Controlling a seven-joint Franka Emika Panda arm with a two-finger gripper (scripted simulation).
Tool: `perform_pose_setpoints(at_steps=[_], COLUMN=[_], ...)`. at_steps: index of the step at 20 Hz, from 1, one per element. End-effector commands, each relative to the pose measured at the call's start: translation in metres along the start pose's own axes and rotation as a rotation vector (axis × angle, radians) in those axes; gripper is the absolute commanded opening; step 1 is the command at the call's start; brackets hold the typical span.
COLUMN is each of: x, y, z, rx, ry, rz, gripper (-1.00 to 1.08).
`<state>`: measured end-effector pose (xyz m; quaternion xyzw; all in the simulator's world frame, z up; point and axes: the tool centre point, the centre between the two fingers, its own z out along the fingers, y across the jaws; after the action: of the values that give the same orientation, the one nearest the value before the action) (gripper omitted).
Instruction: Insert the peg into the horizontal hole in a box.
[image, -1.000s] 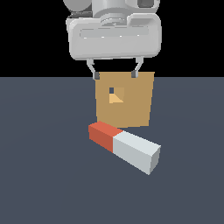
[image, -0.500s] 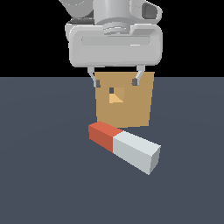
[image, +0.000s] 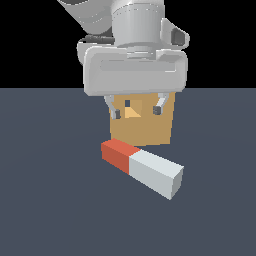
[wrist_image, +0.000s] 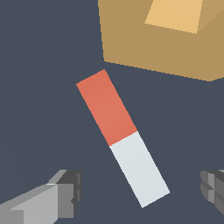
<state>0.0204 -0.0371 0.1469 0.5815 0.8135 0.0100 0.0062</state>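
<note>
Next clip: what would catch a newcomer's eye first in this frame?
The two-tone peg stands out, lying flat on the dark floor with its red-orange end toward the tan box behind it. Above hangs the big grey gripper, empty and open, its fingers straddling the peg's white part in the wrist view. The hole shows between the fingertips in the exterior view.

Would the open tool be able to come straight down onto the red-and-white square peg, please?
Probably yes: the tool is open, and the red-and-white square peg lies free on the floor beside the tan box, with nothing covering it.
</note>
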Motion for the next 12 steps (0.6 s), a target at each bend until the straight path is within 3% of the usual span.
perform_pose_setpoints(at_steps=[1,12], x=[-0.005,-0.027], y=[0.001,0.012], z=[0.009,0.050], rx=[0.003,0.015], ry=[0.001,0.004], rz=[-0.063,-0.334], gripper=[1.00,1.00])
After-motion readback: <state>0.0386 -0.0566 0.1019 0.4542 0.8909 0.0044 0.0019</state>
